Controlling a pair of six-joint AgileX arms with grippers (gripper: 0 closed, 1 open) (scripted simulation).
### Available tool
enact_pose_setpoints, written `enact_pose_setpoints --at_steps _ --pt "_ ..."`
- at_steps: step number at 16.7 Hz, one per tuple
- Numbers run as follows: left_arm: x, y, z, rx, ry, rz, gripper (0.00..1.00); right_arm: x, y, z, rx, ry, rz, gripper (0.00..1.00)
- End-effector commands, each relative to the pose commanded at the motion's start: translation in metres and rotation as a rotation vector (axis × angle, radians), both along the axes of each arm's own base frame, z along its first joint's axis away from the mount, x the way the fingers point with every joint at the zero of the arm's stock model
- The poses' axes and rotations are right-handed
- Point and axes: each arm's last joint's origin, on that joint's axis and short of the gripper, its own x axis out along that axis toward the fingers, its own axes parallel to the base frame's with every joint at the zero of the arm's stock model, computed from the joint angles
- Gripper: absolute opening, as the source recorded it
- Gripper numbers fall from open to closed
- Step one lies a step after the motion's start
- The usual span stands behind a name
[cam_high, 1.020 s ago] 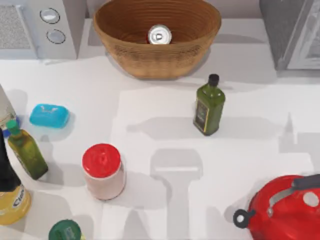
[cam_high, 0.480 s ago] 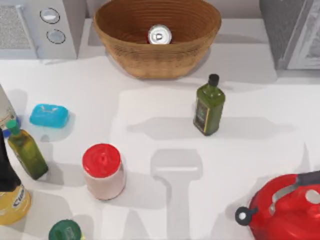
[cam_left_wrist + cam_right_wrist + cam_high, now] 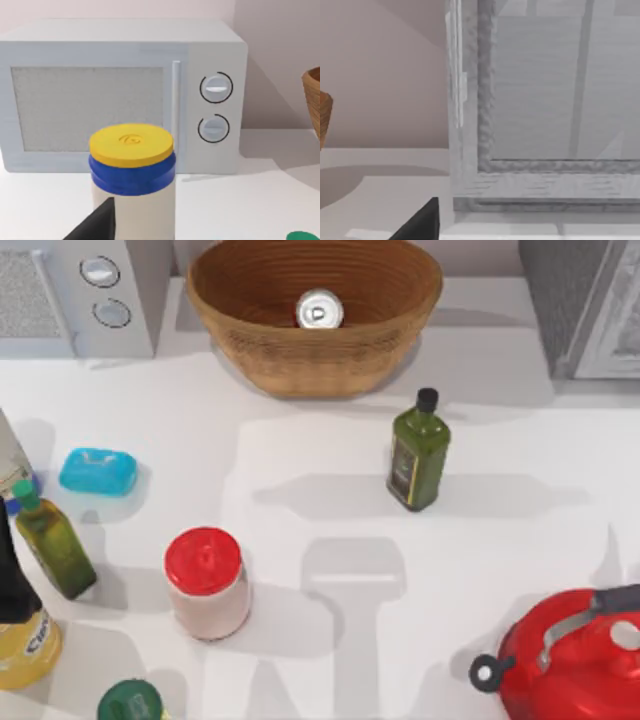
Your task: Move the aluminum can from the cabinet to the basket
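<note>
Aluminum can (image 3: 319,310) upright inside basket (image 3: 250,335), at back-centre of white table (image 3: 300,450).
Cabinet (image 3: 570,300) at back right, microwave (image 3: 80,295) at back left; pale wall behind both in wrist views. Olive oil bottle (image 3: 418,455) right of centre, red-lidded jar (image 3: 207,582) front left, blue soap (image 3: 98,472) w/ more bottles along left edge, red kettle (image 3: 575,655) front right. Grippers: can't tell if open or closed.

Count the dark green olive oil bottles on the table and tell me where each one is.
2. One olive oil bottle stands right of centre, in front of the basket. The other olive oil bottle leans near the left edge, below the blue soap. Others may be hidden off-frame.
</note>
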Motion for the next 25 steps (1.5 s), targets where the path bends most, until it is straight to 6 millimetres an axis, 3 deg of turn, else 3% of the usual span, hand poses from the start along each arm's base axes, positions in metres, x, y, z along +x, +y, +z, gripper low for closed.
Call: enact_pose_setpoints --at_steps 6,12,16,19,22,25 --pt "0.0 0.0 0.0 0.0 0.0 0.0 1.0 0.023 -0.027 0.035 -0.018 -0.039 -0.012 1.0" --pt "0.0 0.0 0.0 0.0 0.0 0.0 1.0 0.057 -0.097 0.056 -0.061 -0.063 -0.04 1.0" --pt "0.0 0.0 0.0 0.0 0.0 0.0 1.0 0.062 -0.156 0.042 -0.076 -0.052 -0.055 1.0" --pt "0.0 0.0 0.0 0.0 0.0 0.0 1.0 0.055 -0.187 0.019 -0.055 -0.025 -0.043 1.0" --pt "0.0 0.0 0.0 0.0 0.0 0.0 1.0 0.047 -0.197 -0.003 -0.012 0.004 -0.011 1.0" --pt "0.0 0.0 0.0 0.0 0.0 0.0 1.0 0.045 -0.197 -0.008 0.002 0.012 0.002 1.0"
